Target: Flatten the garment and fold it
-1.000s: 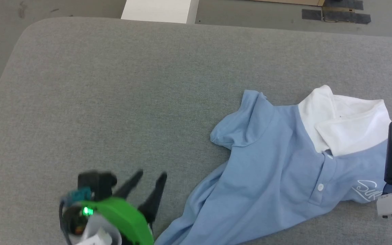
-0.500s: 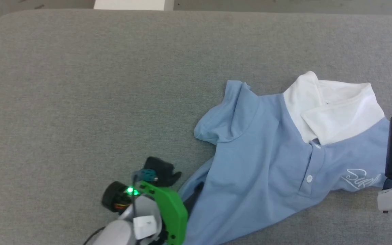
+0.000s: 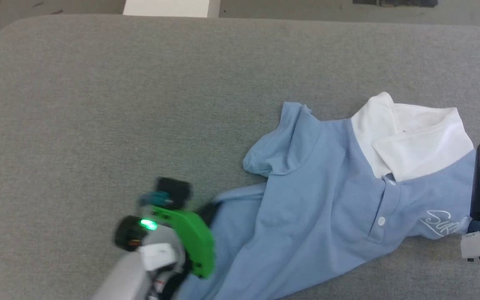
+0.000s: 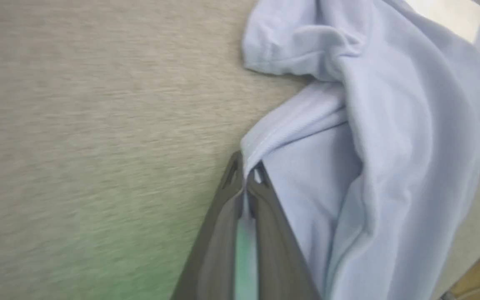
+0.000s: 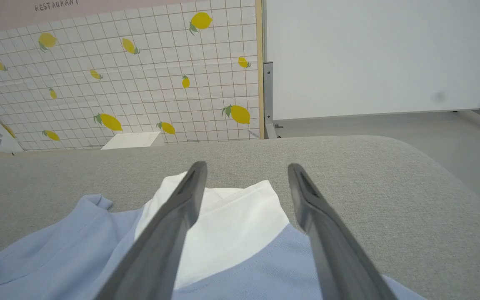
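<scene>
Blue garment (image 3: 327,200) edge nipped by left pincer (image 4: 246,183), right pincer (image 5: 246,171) agape

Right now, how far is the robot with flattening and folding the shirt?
Done: nothing finished. The garment lies rumpled on the grey surface, with one sleeve bunched.
In hand: the left gripper is shut on an edge of the garment. The right gripper hangs open near the collar.
To do: spreading it flat, then every fold.
</scene>
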Motion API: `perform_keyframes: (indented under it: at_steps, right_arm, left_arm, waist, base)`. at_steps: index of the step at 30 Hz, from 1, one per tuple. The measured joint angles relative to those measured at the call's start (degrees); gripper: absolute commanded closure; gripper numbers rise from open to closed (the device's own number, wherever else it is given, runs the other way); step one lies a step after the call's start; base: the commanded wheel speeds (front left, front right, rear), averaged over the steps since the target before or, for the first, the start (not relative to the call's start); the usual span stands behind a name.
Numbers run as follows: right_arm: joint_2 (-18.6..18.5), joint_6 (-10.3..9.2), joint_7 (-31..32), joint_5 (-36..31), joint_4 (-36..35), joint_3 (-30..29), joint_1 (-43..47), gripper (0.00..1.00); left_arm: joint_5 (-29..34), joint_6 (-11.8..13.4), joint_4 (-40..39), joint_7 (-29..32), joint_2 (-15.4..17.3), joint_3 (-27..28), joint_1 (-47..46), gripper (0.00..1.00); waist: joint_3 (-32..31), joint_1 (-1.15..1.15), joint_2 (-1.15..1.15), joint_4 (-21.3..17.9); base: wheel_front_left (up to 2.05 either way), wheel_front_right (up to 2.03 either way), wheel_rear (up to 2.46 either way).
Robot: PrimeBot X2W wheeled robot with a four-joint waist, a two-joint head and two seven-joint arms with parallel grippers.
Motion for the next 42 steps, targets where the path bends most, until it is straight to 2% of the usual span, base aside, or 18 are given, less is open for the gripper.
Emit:
perform_keyframes:
  at_steps: [3,6,8,11,14,15,16,17,21,26,29,34,42]
  right_arm:
    - [0.0,0.0,0.0,0.0,0.2,0.1,0.1,0.0]
    - [0.0,0.0,0.0,0.0,0.4,0.0,0.3,0.0]
    - [0.0,0.0,0.0,0.0,0.5,0.2,0.6,0.0]
    - [0.0,0.0,0.0,0.0,0.8,0.3,0.8,0.0]
    - [0.0,0.0,0.0,0.0,1.0,0.3,0.9,0.0]
    - [0.0,0.0,0.0,0.0,1.1,0.3,1.0,0.0]
    - [0.0,0.0,0.0,0.0,1.1,0.3,1.1,0.0]
    - [0.0,0.0,0.0,0.0,1.2,0.3,1.3,0.0]
    - [0.0,0.0,0.0,0.0,1.2,0.5,1.4,0.0]
    - [0.0,0.0,0.1,0.0,0.8,0.8,1.2,0.0]
    - [0.0,0.0,0.2,0.0,0.6,0.7,0.9,0.0]
    - [0.0,0.0,0.2,0.0,0.4,0.6,-0.1,0.0]
    - [0.0,0.0,-0.1,0.5,0.6,-0.4,-0.7,0.0]
  left_arm:
    - [-1.6,3.1,-3.4,-1.3,3.0,5.6,2.2,1.0]
    - [-2.5,6.3,-7.4,-1.3,6.5,10.1,7.9,1.0]
    - [-4.4,8.6,-9.8,-0.3,7.6,12.7,13.2,1.0]
    - [-5.7,10.7,-12.4,3.1,8.3,12.6,21.1,1.0]
    - [-7.1,12.1,-13.4,4.4,7.7,12.1,26.7,1.0]
    - [-7.4,12.7,-13.6,3.6,7.1,12.3,27.4,0.69]
    - [-7.4,13.2,-13.9,2.5,6.4,12.6,27.5,0.14]
    - [-7.4,13.9,-14.3,0.7,5.4,13.1,27.4,0.0]
    - [-8.2,14.1,-16.9,-6.3,1.8,15.8,24.6,0.0]
    - [-3.9,13.3,-20.2,-10.0,2.7,15.4,15.5,0.0]
    - [-2.0,11.7,-19.2,-8.8,2.9,12.8,9.7,0.0]
    - [-0.9,10.5,-13.1,-2.3,2.9,8.2,3.2,0.0]
    - [-2.0,9.3,-1.5,2.6,1.3,5.9,-2.9,0.0]
  waist:
    - [-1.1,0.0,0.0,0.8]
    - [-2.0,0.0,0.0,1.7]
    - [-2.6,0.0,0.0,2.2]
    - [-3.3,0.0,0.0,2.8]
    - [-3.7,0.0,0.0,3.1]
    - [-3.8,0.0,0.0,3.3]
    - [-3.9,0.0,0.0,3.4]
    - [-4.0,0.0,0.0,3.4]
    - [-4.1,0.0,0.0,3.6]
    - [-3.4,0.0,0.0,3.1]
    - [-2.6,0.0,0.0,2.6]
    - [-1.1,0.0,0.0,1.0]
    - [2.1,0.0,0.0,-1.5]
  base:
    - [0.0,0.0,0.0]
    - [0.0,0.0,0.0]
    - [0.0,0.0,0.0]
    - [0.0,0.0,0.0]
    - [0.0,0.0,0.0]
    - [0.0,0.0,0.0]
    - [0.0,0.0,0.0]
    - [0.0,0.0,0.0]
    - [0.0,0.0,0.0]
    - [0.0,0.0,0.0]
    - [0.0,0.0,0.0]
    - [0.0,0.0,0.0]
    - [0.0,0.0,0.0]
